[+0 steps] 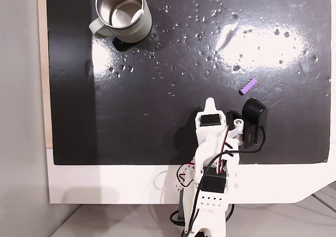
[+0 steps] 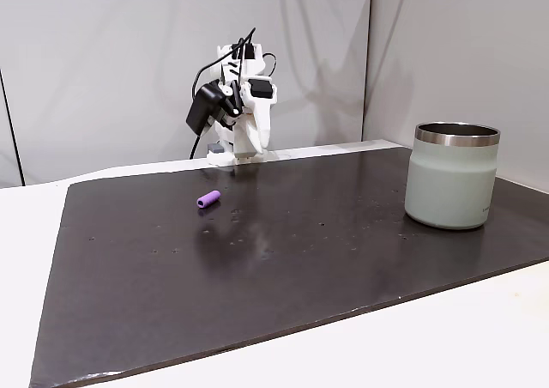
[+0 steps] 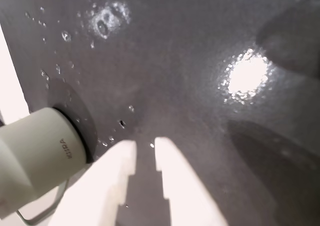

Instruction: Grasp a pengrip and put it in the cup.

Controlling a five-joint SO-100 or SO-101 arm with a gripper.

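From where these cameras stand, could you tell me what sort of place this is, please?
Probably an indoor tabletop robot test bench: a black mat on a white table, plain grey walls, a small white arm.

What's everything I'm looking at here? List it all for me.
pengrip: one, purple, lying on the mat, right of the arm in the top-down fixed view
cup: one, pale grey-green with steel inside, upright at the mat's far left corner in the top-down fixed view
mat: one, black, shiny, covering the table
table: one, white, under the mat
arm: one, white with black parts, at the mat's near edge
gripper: one, white, slightly open, empty
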